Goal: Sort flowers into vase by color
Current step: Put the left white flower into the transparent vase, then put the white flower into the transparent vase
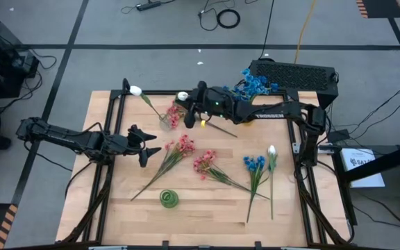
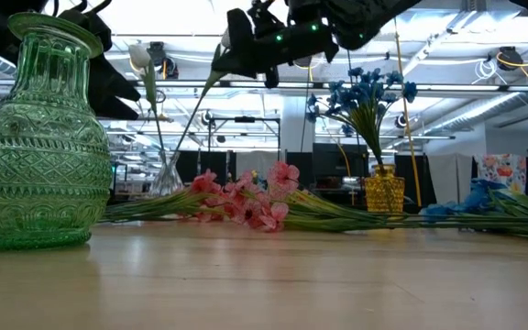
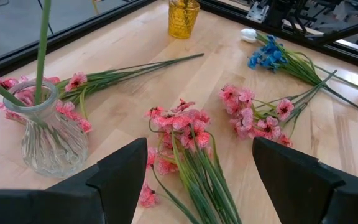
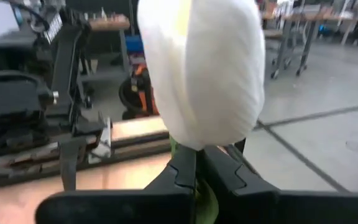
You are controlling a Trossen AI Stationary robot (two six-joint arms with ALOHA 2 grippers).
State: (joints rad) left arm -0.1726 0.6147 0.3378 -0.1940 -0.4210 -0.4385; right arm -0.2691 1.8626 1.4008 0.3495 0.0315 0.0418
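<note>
The right gripper has its jaws pressed together on the green stem just under the bud of a white flower, holding it with its stem down in the clear glass vase near the far edge of the worktop; that vase already carries another white flower, leaning out toward the far left, with a pink sprig lying beside it. The left gripper hangs over the left middle of the worktop with its jaws spread wide and nothing between them, aimed at a loose pink sprig. A second pink sprig lies toward the middle, and to its right a blue sprig and one more white flower lie side by side. The blue bunch stands in the yellow vase at the far right, and the green vase stands near the front edge.
</note>
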